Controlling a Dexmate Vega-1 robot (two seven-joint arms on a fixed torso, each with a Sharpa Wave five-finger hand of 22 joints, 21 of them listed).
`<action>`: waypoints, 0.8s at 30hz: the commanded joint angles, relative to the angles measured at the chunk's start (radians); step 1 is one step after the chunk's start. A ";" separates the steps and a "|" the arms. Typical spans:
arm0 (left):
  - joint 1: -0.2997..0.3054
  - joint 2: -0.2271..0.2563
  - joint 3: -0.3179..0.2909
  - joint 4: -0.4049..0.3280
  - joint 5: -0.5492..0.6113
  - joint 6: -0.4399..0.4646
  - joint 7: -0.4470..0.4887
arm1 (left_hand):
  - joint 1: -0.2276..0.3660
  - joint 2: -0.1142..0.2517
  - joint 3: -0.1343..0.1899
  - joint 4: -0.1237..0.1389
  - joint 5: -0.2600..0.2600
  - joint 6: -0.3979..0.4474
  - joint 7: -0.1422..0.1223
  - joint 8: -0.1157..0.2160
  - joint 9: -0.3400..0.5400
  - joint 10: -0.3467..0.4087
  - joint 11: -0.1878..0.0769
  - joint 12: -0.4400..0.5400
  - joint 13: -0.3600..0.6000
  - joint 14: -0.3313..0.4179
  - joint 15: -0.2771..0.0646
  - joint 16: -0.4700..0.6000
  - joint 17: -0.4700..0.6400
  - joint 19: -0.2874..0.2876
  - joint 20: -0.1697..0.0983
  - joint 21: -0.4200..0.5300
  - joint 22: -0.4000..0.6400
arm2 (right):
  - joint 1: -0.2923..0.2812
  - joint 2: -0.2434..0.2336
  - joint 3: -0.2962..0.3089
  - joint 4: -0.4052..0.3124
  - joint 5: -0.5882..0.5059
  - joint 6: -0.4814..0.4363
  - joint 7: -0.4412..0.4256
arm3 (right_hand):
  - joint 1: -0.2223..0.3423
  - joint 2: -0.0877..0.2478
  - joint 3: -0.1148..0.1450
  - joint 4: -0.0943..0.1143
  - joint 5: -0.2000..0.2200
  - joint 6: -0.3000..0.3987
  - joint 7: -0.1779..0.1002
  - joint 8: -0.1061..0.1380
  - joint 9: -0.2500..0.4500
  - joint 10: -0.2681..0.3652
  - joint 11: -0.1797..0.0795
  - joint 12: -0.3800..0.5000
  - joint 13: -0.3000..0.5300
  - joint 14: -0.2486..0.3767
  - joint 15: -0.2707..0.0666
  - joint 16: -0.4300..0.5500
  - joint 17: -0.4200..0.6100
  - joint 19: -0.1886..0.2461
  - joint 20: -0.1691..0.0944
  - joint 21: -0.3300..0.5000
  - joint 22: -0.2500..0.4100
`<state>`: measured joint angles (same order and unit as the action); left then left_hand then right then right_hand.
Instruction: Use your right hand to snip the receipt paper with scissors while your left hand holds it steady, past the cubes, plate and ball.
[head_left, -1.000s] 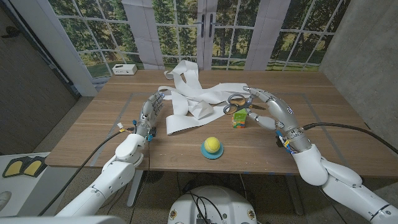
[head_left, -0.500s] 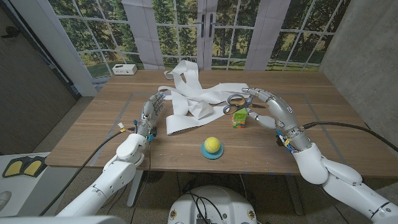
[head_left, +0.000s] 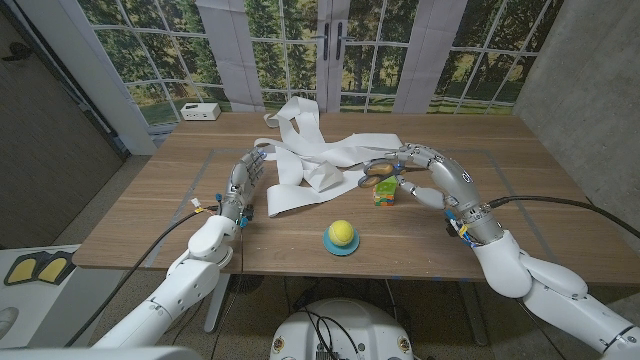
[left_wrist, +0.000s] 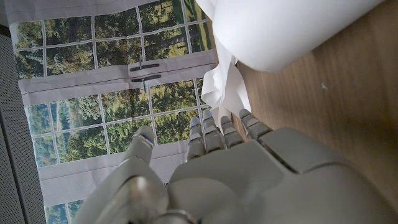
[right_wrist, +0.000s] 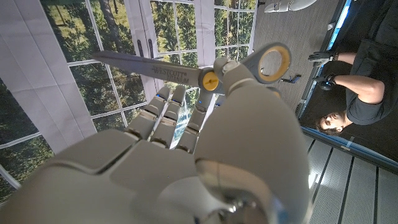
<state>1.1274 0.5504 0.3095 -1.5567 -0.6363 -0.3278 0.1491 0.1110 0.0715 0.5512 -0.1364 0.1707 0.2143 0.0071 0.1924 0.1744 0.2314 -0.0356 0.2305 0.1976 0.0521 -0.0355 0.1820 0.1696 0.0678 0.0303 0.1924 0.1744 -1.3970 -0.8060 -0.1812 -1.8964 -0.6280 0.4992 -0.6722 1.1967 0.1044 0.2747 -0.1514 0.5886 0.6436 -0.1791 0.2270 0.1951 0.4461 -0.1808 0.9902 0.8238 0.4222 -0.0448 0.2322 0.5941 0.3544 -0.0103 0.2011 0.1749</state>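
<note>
The right hand (head_left: 425, 172) gripped the scissors (head_left: 380, 167) above the cubes (head_left: 383, 192). The left hand (head_left: 247, 172), fingers spread and holding nothing, hovered beside the paper (head_left: 318, 155).

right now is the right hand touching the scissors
Touching. In the right wrist view the scissors sit gripped in the right hand, the yellow-lined handle loop empty and the blades sticking out past the fingers.

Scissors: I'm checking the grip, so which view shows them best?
The right wrist view: the scissors sit sharp and close in the right robot hand. The head view shows only small handles.
</note>
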 joint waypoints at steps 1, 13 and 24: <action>0.001 -0.004 0.004 0.002 -0.002 0.004 0.002 | -0.003 0.006 0.007 0.002 0.001 0.009 0.001 -0.002 0.003 0.007 -0.002 0.004 0.003 0.012 -0.005 0.001 0.004 0.004 0.004 0.006 0.003 | 0.000 0.000 -0.002 0.007 0.037 0.021 0.016 | 0.073 0.085 0.022 0.016 0.010 0.029 0.004 0.000 0.002 -0.014 -0.007 0.015 0.020 0.020 -0.193 0.003 0.014 0.019 0.004 0.008 0.002; 0.002 -0.003 0.004 -0.002 0.000 0.004 0.005 | -0.003 0.006 0.007 0.001 0.001 0.010 0.001 -0.002 0.003 0.008 0.000 0.003 0.003 0.013 -0.005 0.001 0.004 0.004 0.005 0.006 0.003 | 0.001 0.035 -0.005 0.036 0.092 0.074 0.015 | 0.079 0.085 0.055 0.018 0.032 0.168 0.073 0.004 0.001 -0.084 -0.005 0.051 0.090 0.089 -0.194 0.023 0.062 0.076 -0.023 0.023 0.004; 0.014 0.001 0.002 -0.015 0.000 0.004 0.009 | -0.003 0.005 0.008 0.001 0.001 0.011 0.000 -0.003 0.003 0.009 -0.002 0.003 0.004 0.013 -0.006 0.001 0.004 0.005 0.005 0.006 0.003 | -0.002 0.107 -0.004 0.084 0.168 0.155 0.004 | 0.073 0.081 0.087 0.026 0.055 0.219 0.098 0.014 0.059 -0.116 0.010 0.083 0.165 0.222 -0.196 0.054 0.112 0.183 -0.066 0.057 0.008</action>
<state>1.1319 0.5478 0.3130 -1.5590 -0.6364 -0.3240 0.1533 0.1110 0.0715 0.5512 -0.1364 0.1708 0.2142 0.0072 0.1924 0.1744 0.2313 -0.0356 0.2305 0.1975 0.0521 -0.0355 0.1820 0.1695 0.0677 0.0302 0.1924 0.1744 -1.3958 -0.7548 -0.1858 -1.8489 -0.5239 0.5897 -0.6622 1.2562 0.1644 0.3012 -0.1726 0.6336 0.8499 -0.0822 0.2346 0.2422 0.3346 -0.1766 1.0626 0.9809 0.6208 -0.0572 0.2771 0.6936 0.5144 -0.0484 0.2483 0.1795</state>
